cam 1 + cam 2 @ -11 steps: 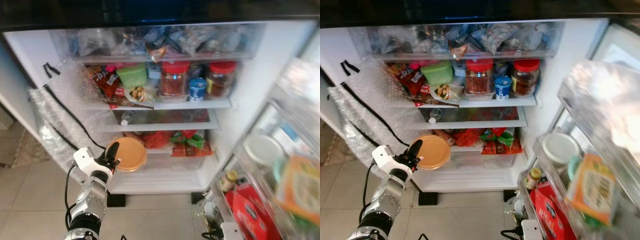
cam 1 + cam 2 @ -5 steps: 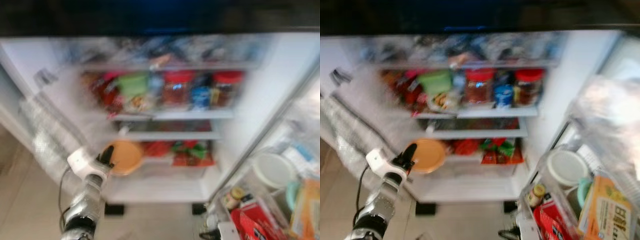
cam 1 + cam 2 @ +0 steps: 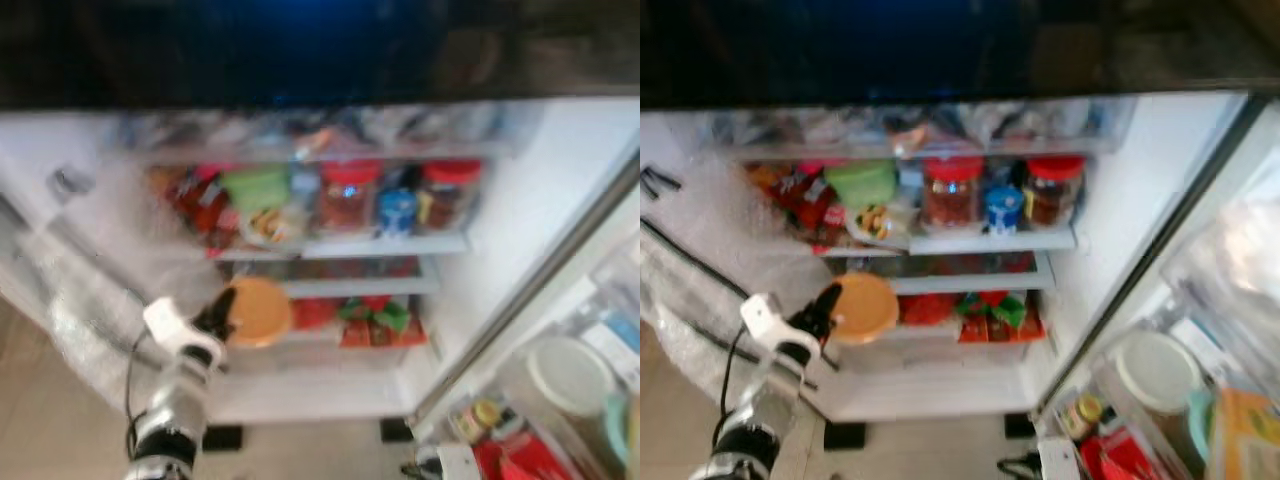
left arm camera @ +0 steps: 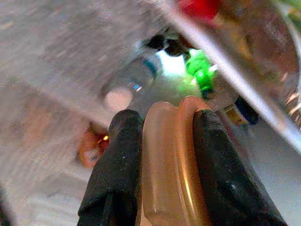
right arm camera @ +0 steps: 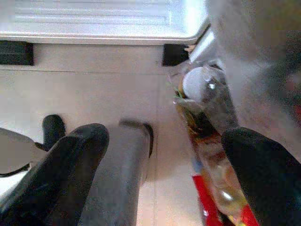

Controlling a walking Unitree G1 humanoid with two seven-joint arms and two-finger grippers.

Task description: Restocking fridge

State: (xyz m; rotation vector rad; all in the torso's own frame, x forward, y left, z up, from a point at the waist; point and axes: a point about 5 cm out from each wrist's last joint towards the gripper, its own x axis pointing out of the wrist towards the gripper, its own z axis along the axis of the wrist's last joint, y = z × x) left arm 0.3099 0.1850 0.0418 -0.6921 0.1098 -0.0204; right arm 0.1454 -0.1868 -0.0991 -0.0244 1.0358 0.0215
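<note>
An open fridge (image 3: 520,230) stands before me, its shelves packed with jars and packets. My left gripper (image 3: 222,312) is shut on the rim of a round orange lidded container (image 3: 258,310), held up at the left of the lower shelf, in front of red and green packets (image 3: 370,318). In the left wrist view both black fingers (image 4: 115,179) pinch the orange container (image 4: 169,174) edge-on. My right gripper (image 5: 164,174) hangs low over the tiled floor, its fingers (image 5: 70,160) spread wide with nothing between them.
Two red-lidded jars (image 3: 348,195), a blue can (image 3: 396,208) and a green tub (image 3: 258,186) crowd the upper shelf. Bubble wrap and a black cable (image 3: 690,260) cover the fridge's left wall. The door rack at right holds a white-lidded tub (image 3: 570,375) and a small bottle (image 3: 478,418).
The whole picture has shifted down and blurred, so the camera has moved. My left gripper has kept its hold on the orange container, which is now a little higher against the shelves.
</note>
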